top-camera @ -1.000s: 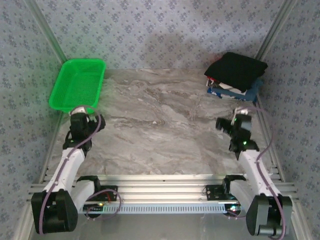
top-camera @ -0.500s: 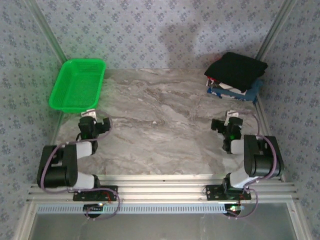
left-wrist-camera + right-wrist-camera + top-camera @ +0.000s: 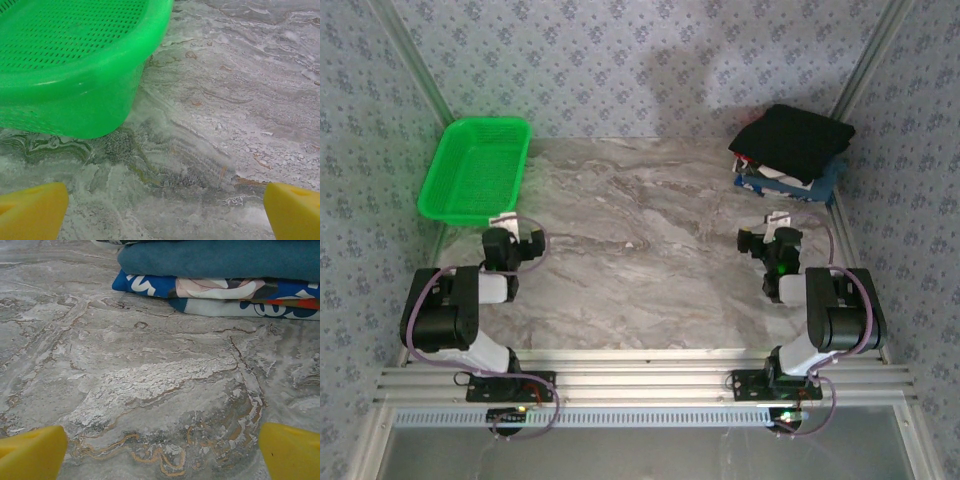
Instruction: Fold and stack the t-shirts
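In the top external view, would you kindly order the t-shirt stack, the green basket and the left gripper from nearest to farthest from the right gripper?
From the right gripper:
1. the t-shirt stack, just beyond it in the far right corner.
2. the left gripper, straight across on the left.
3. the green basket, in the far left corner, a little beyond the left gripper.

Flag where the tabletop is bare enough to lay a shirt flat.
Widest bare patch: the marble tabletop centre, between the green plastic mesh basket far left and the stack of folded t-shirts far right. Crowded: near both sides, where the left end effector and right end effector sit open.
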You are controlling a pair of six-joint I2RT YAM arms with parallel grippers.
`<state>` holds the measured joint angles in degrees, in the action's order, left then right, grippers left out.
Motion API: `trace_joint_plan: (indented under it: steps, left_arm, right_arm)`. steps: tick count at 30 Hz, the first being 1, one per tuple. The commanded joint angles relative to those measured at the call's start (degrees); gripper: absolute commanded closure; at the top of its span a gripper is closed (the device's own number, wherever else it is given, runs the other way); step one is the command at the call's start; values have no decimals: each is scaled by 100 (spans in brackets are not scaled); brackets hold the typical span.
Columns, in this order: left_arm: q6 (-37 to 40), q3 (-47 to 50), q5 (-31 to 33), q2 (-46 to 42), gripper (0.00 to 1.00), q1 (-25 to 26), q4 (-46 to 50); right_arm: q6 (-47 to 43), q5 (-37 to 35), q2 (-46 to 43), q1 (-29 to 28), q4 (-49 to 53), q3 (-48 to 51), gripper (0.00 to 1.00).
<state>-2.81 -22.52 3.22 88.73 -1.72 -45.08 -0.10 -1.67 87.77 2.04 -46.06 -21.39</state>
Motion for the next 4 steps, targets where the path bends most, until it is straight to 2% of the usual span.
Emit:
trace_joint_plan:
  steps: [1, 4]
  left_arm:
    - [71, -112, -21, -82, 0, 41, -147]
    - [83, -103, -21, -88, 0, 41, -172]
  right_arm:
    - [-92, 161, -26, 53, -46, -112, 0]
    - [-60, 312, -55, 123, -101, -64, 0]
